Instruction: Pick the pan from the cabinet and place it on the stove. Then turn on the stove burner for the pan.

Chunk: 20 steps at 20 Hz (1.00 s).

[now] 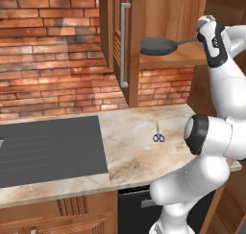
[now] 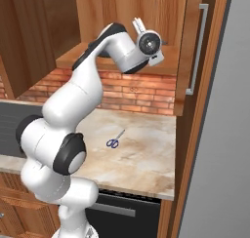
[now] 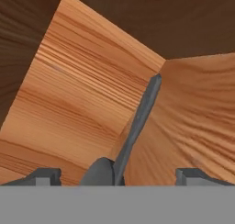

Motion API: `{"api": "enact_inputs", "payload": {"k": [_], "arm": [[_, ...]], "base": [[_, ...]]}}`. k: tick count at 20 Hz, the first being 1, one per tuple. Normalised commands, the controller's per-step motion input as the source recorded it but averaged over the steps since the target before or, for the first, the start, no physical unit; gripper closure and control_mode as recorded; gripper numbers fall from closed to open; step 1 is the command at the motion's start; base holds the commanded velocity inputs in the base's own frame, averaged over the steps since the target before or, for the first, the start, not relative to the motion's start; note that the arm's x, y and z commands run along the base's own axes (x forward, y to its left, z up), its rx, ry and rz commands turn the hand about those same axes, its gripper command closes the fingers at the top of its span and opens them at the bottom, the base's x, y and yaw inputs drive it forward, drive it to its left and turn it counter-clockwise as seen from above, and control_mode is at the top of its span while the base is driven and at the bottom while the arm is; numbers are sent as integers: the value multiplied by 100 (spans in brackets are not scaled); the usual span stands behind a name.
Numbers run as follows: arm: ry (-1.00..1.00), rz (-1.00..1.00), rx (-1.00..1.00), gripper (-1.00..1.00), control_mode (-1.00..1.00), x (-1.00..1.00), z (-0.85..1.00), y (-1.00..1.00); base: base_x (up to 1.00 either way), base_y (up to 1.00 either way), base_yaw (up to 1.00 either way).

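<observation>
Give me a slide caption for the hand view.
Open gripper straddles the long dark handle of the grey frying pan inside the reddish-brown wooden cabinet.

Raised arm (image 1: 216, 132) (fingers (image 3: 43, 176) wide apart)

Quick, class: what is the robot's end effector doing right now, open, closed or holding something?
End effector: open, holding nothing; its fingertips stand wide on either side of the pan handle inside the cabinet.

Pan (image 1: 158, 46) sits on the open cabinet's (image 1: 166, 63) shelf at its left front edge, handle running right toward the gripper (image 3: 117, 175); fingers spread wide either side of the handle. Below: scissors (image 1: 158, 137) mid-counter (image 1: 134, 132), stove (image 1: 48, 151) at the counter's left end.
</observation>
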Motion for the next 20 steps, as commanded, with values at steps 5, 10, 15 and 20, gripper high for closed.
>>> {"api": "enact_inputs", "payload": {"k": [5, 10, 15, 20], "arm": [[4, 0, -8, -100, -100, 3, -10, -19], [0, 0, -2, -100, -100, 4, -12, -12], [0, 0, 0, -100, -100, 1, -11, -8], [0, 0, 0, -100, -100, 13, -10, 0]], "base": [[0, 0, 0], [0, 0, 0], [0, 0, 0], [0, 0, 0]]}}
